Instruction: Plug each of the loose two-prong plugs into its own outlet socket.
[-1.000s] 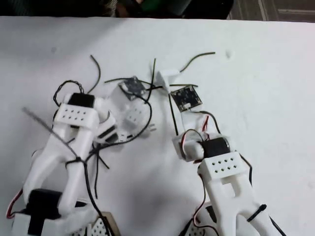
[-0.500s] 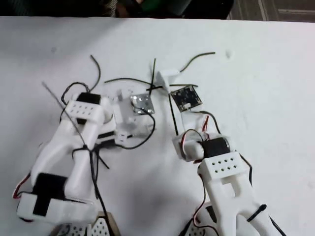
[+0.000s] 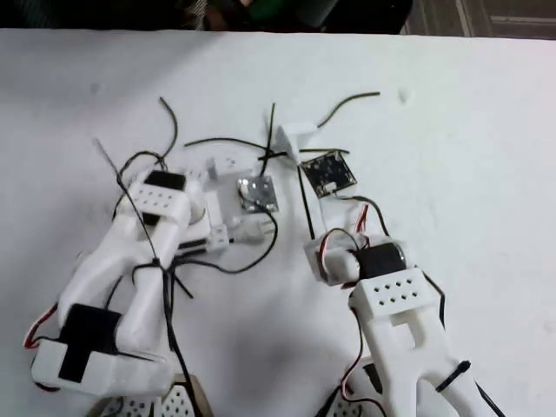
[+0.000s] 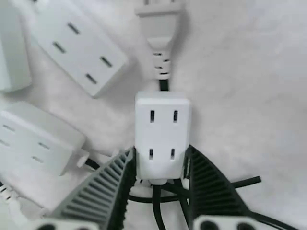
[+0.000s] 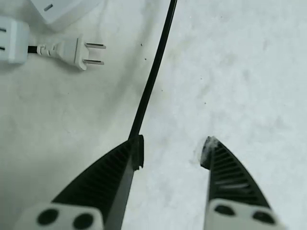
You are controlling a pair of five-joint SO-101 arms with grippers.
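Note:
In the left wrist view my left gripper (image 4: pixel 159 152) is shut on a white outlet block (image 4: pixel 162 129) with two pairs of slots facing the camera, one finger pressed to each side. Just beyond the block lies a white two-prong plug (image 4: pixel 158 19), prongs pointing away. Two more outlet blocks (image 4: pixel 79 45) (image 4: pixel 36 136) lie beside it. My right gripper (image 5: pixel 172 141) stands open above bare table, with a black cord (image 5: pixel 151 81) running past one fingertip. Another white two-prong plug (image 5: pixel 72 50) lies farther off, prongs toward the cord.
From above, the left arm (image 3: pixel 139 252) leans toward the table's middle among tangled black cords (image 3: pixel 234 261). The right arm (image 3: pixel 391 295) stands to its right. A white block (image 3: pixel 298 136) lies beyond both, and the white table (image 3: pixel 469 130) spreads to the right.
The left arm has swung to the right, its wrist nearer the table's middle, and the cords around it have shifted along. The right arm has not moved.

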